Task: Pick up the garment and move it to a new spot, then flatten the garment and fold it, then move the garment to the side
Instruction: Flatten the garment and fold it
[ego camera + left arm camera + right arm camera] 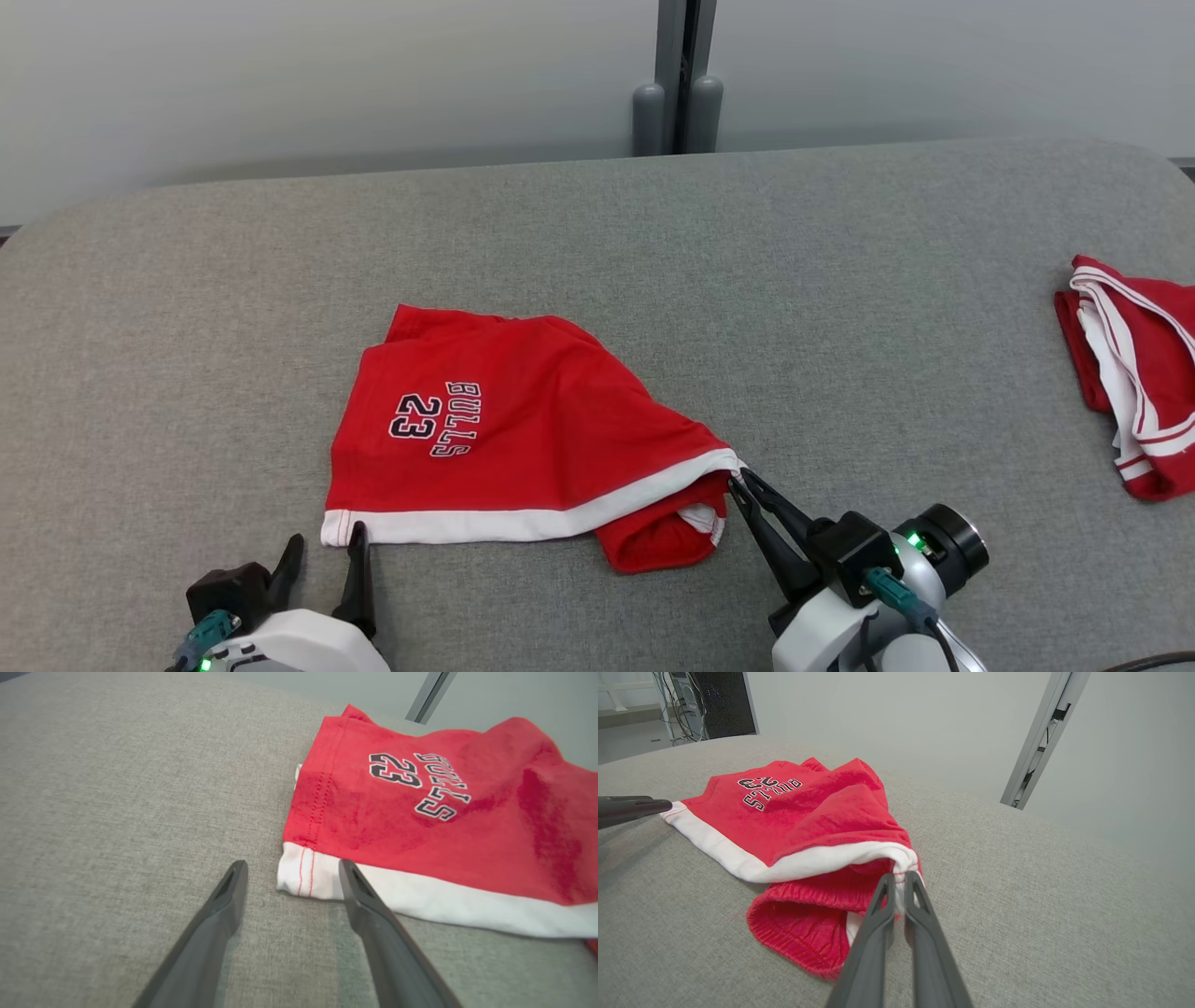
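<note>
Left gripper [327,546] stands released, fingers spread at the near left corner of the red jersey shorts [523,429]. Right gripper [738,481] is clenched on their white hem band [560,521] at the right corner. The shorts, printed "BULLS 23", lie rumpled mid-way across the grey woven surface [653,233]. A second red-and-white striped garment [1130,373] lies bunched well apart at the right edge.

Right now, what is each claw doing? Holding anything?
Left claw: open, holding nothing, at one white hem corner of the red Bulls shorts.
Right claw: closed, pinching the shorts' other hem corner.
</note>
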Tool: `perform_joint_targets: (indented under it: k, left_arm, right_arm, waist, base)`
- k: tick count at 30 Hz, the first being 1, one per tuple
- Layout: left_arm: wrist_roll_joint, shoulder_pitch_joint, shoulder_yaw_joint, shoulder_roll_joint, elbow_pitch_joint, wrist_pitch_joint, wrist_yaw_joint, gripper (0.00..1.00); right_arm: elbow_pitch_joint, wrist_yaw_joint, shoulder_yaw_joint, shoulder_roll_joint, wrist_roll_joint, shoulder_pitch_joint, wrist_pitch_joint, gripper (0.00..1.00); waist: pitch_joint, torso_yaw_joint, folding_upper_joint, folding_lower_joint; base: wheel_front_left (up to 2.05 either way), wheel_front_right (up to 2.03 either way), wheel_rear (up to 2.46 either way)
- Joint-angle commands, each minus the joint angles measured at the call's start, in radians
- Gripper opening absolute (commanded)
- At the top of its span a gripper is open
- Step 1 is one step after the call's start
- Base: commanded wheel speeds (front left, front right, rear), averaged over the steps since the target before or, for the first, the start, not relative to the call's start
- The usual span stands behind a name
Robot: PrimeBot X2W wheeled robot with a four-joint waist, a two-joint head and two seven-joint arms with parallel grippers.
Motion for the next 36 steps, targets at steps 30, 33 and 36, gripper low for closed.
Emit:
perform_joint_targets:
  k: [30, 33, 36]
  left_arm:
    - [0.084, -0.396, -0.024, 0.118, -0.062, 0.025, -0.081, 0.00]
    - [0.091, -0.517, -0.041, 0.152, -0.071, 0.059, -0.090, 0.00]
    - [0.093, -0.608, -0.056, 0.179, -0.068, 0.098, -0.093, 0.00]
  right_arm:
    - [-0.065, 0.000, -0.073, -0.135, -0.027, -0.311, 0.001, 0.00]
    - [-0.081, 0.000, -0.060, -0.163, -0.011, -0.404, 0.001, 0.00]
    - [-0.085, 0.000, -0.048, -0.179, 0.010, -0.479, 0.001, 0.00]
  waist:
    - [-0.132, 0.000, 0.0000, 0.0000]
    - [-0.147, 0.000, 0.0000, 0.0000]
    - [-0.154, -0.003, 0.0000, 0.0000]
  base:
    - [0.00, 0.00, 0.00]
    - [0.00, 0.00, 0.00]
    - [0.00, 0.00, 0.00]
